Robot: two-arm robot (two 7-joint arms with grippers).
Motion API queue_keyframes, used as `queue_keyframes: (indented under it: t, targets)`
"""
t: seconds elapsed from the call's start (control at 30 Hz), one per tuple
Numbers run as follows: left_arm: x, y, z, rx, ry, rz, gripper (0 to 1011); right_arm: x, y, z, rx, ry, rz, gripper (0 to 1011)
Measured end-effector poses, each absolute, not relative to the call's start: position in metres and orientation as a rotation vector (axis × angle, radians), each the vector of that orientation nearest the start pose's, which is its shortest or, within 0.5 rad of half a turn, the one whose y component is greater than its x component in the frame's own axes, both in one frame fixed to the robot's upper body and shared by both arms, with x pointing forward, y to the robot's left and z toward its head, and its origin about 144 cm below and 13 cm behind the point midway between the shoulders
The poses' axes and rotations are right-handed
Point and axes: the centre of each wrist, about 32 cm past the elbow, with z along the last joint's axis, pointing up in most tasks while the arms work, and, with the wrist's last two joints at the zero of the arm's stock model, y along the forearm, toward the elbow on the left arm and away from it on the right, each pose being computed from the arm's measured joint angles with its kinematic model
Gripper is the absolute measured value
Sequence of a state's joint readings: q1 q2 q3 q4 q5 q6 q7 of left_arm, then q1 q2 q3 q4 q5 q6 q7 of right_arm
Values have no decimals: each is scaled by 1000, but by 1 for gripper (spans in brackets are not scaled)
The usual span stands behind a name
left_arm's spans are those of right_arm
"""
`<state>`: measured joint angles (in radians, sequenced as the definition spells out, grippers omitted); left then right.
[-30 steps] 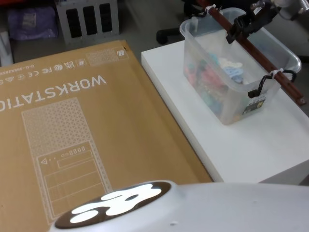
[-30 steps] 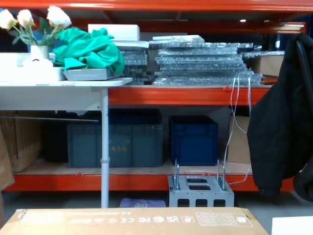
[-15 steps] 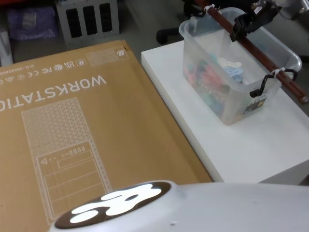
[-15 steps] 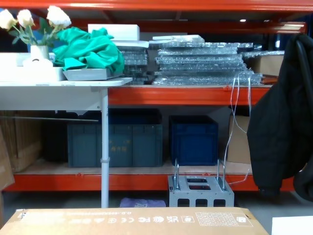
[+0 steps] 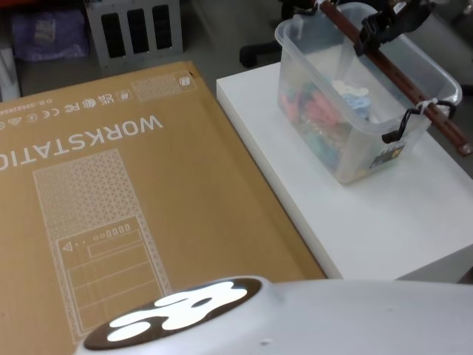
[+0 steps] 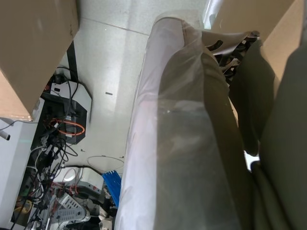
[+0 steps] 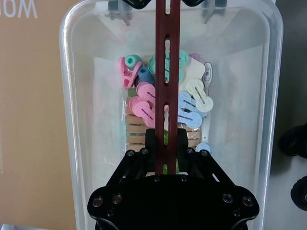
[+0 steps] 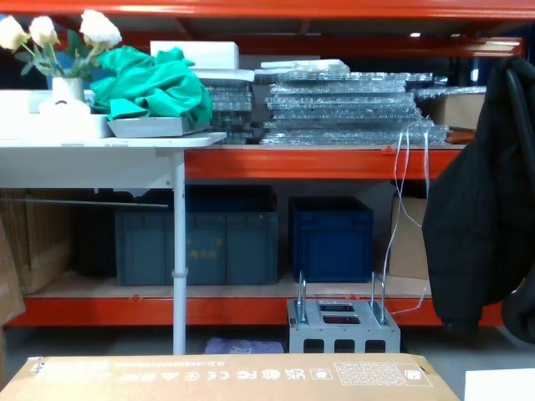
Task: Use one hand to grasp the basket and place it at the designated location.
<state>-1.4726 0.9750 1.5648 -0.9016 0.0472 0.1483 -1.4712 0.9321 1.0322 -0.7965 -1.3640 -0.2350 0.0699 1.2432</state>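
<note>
White table [image 5: 384, 222] beside big brown box [image 5: 111, 185] | see-through white basket [image 5: 347, 148], upper right, full of bright pegs [image 7: 144, 91] | right gripper [image 5: 372, 31] clamped tight around its long red-brown handle [image 5: 403, 78]

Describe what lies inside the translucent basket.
In the basket: pastel plastic clips, pink, blue, green and cream, piled on tan slatted pieces. The red-brown handle and the right hand gripping it cover a strip of the pile.
</note>
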Motion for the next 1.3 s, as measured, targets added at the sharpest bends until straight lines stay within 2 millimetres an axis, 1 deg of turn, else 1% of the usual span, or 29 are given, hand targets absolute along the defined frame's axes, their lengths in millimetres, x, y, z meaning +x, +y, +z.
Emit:
queue_keyframes:
  t: [0.13, 0.57, 0.87, 1.23, 1.3]
  targets:
    - [616, 496, 1396, 1629, 165, 178, 0, 571, -424, 1396, -1389, -423, -264, 234]
    - [616, 496, 1396, 1629, 165, 178, 0, 560, -422, 1426, -1372, -499, -277, 234]
    - [616, 496, 1396, 1629, 165, 178, 0, 558, -418, 1438, -1371, -547, -256, 234]
    - [616, 496, 1396, 1629, 165, 178, 0, 561, -402, 1451, -1372, -635, -201, 234]
    - [616, 496, 1396, 1629, 165, 178, 0, 560, -396, 1455, -1370, -660, -185, 234]
